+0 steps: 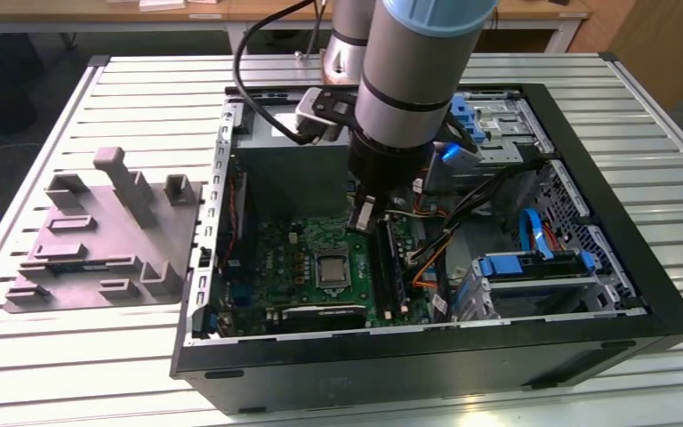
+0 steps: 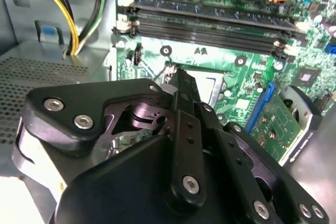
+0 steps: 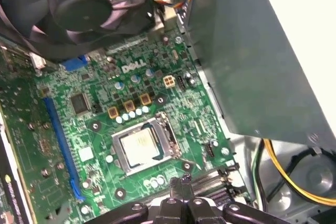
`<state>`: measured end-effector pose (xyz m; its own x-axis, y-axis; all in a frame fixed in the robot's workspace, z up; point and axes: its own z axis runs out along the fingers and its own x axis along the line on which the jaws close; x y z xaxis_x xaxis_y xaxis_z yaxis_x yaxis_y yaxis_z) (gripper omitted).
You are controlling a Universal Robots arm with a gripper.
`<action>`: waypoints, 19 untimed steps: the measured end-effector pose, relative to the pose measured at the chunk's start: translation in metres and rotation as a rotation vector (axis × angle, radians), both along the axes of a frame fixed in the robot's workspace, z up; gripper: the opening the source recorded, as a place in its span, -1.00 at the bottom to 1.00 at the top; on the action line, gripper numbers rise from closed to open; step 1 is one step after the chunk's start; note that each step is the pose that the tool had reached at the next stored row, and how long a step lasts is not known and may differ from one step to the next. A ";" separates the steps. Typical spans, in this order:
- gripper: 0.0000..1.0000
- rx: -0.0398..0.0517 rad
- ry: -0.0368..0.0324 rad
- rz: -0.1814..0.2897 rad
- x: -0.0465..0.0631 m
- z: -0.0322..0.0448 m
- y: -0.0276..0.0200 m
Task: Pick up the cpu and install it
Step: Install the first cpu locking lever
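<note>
Hovering inside the open computer case (image 1: 626,294), the gripper (image 1: 365,213) has its fingers (image 3: 181,184) pressed together with nothing between them. Just beyond the fingertips, apart from them, the cpu (image 3: 140,146) sits in the socket (image 3: 169,139) of the green circuit board (image 3: 94,129).

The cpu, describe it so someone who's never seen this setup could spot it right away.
Look inside the open computer case at the green motherboard. Near its middle sits a metal-framed socket holding the cpu, the board's one flat, pale silvery square, unlike the small dark chips around it.
</note>
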<state>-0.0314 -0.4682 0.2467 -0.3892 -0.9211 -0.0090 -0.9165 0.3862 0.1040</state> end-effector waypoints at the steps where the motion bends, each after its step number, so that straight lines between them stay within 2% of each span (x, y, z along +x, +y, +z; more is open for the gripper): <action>1: -0.79 0.0001 0.0000 0.000 0.001 0.0000 0.0013; 11: -0.79 0.0001 0.0000 0.000 0.006 -0.0001 0.0111; 19: -0.79 0.0000 0.0000 0.000 0.006 -0.0001 0.0117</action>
